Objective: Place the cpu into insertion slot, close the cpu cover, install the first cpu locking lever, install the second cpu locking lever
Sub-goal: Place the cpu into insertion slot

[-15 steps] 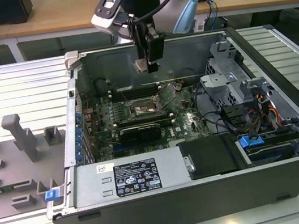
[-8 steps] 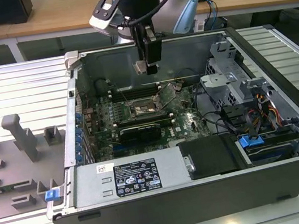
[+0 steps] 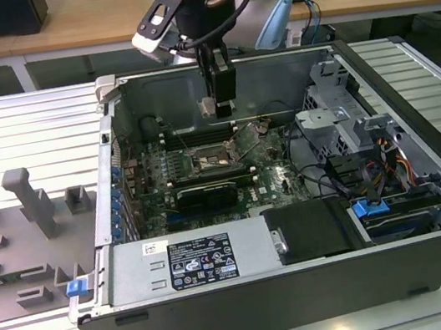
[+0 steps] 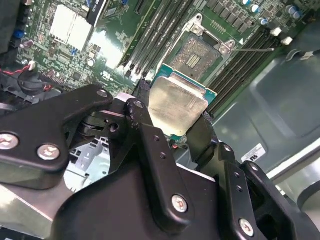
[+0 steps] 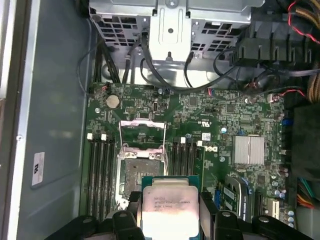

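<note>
- cpu [image 4: 177, 102], a small flat square chip with dull silver-grey metal top, is clamped between the two black fingers [image 4: 145, 135] of the gripper [image 5: 170, 210], which press on its opposite edges.
- It hangs above the insertion slot [image 5: 140, 172], a square dark socket with thin silver rim, without touching it.
- The cpu cover [image 5: 142, 131], a thin silver metal frame, stands lifted open at one edge of the slot.
- The green circuit board [image 3: 282, 176] carries the slot, with long black memory slots [image 5: 100, 170] on both sides.
- The board lies inside the open dark grey computer case [image 3: 311, 302], which also holds a silver power supply box [image 3: 186, 264] and a grey metal drive cage [image 3: 340, 119].
</note>
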### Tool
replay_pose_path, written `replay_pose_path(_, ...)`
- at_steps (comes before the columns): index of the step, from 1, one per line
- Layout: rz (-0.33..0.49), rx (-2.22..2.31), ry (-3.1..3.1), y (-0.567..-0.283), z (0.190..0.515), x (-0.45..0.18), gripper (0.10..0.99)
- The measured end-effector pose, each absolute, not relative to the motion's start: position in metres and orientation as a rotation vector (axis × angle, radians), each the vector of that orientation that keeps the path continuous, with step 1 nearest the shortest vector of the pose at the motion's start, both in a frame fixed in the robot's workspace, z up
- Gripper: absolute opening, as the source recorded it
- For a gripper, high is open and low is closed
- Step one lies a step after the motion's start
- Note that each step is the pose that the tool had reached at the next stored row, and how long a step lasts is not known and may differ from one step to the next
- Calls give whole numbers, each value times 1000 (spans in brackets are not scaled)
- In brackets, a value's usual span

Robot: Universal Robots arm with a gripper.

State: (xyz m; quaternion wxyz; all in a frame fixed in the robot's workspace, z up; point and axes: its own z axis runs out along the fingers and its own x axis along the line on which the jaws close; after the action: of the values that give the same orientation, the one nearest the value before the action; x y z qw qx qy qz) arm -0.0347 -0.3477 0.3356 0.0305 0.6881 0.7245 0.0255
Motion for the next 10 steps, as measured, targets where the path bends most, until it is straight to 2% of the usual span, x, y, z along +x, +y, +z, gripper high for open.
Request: replay_pose_path(10,79,2104,2249,-347,308,-38,541)
